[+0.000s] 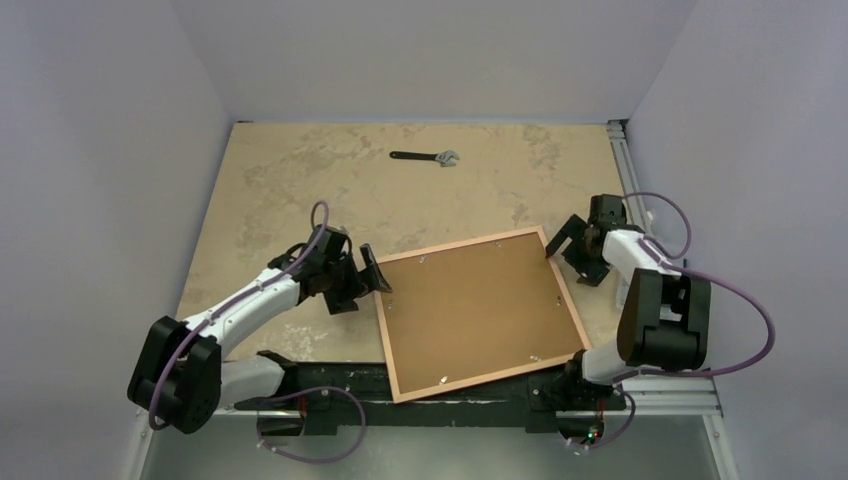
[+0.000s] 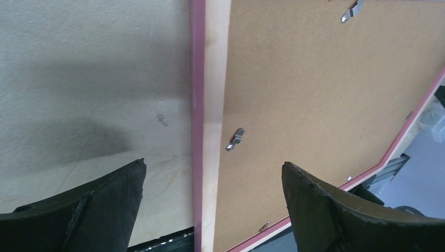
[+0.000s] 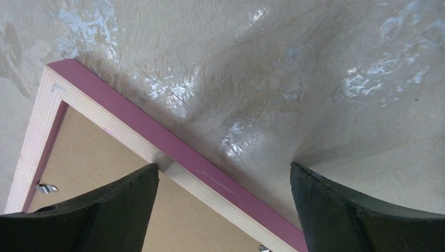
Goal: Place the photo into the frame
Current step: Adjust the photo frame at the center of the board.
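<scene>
Brown backing board (image 1: 475, 310) fills the frame (image 1: 386, 325), which lies face down just right of the table's (image 1: 300, 180) centre, wood-coloured back up, pink showing only along the outer edges. Its 6 o'clock corner sits over the dark base rail at the near edge. The left gripper (image 1: 365, 280) is at the frame's 9 o'clock side, fingers spread wide. In its wrist view they straddle the rim (image 2: 210, 105), one over bare table and one over the board, pinching nothing. The right gripper (image 1: 570, 255) is at the 1 o'clock corner, also spread wide and empty, with the pink rim (image 3: 173, 149) running between its fingers. The photo appears in no view. If it is in the frame it lies under the board, and that cannot be confirmed from here. Judged step: board seated and both grippers clear of it, so closing-up or checking. The next move likely calls for seeing that the small metal clips (image 2: 235, 139) reach over the board, and for nudging the frame back from the near edge. Whether any clip actually presses down is hard to make out. The pane and the pink front are hidden underneath, and how high either gripper sits above the frame is unclear. A wrench (image 1: 425, 157) lies well apart at 12 o'clock.
</scene>
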Controlling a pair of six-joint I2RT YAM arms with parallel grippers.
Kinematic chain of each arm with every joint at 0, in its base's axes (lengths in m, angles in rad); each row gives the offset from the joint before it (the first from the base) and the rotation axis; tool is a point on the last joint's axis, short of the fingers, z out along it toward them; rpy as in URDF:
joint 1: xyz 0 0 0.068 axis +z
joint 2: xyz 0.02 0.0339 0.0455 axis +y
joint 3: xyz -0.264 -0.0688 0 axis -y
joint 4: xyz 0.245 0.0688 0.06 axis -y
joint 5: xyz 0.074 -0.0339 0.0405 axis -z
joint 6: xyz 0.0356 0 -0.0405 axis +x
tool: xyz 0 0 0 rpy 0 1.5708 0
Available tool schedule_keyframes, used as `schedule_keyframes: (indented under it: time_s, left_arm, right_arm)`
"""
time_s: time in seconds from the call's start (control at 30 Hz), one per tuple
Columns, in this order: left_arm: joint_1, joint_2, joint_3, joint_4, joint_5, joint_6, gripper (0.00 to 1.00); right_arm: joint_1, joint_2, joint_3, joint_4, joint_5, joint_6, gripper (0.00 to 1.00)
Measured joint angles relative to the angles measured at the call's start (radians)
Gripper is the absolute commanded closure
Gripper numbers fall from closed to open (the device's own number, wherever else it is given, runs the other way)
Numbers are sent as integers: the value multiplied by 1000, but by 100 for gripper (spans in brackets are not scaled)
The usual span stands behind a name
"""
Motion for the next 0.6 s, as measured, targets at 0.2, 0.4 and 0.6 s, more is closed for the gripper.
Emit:
schedule_keyframes:
  time_s: [0.2, 0.4, 0.6]
  left_arm:
    - [2, 61, -2, 91, 56, -35, 3]
    - [9, 177, 26, 145, 105, -52, 6]
    - [38, 277, 118, 160, 127, -46, 6]
  right_arm:
    - [0, 19, 0, 9, -87, -29, 10]
    - [2, 21, -7, 34, -182, -42, 11]
    - [39, 18, -20, 60, -235, -62, 11]
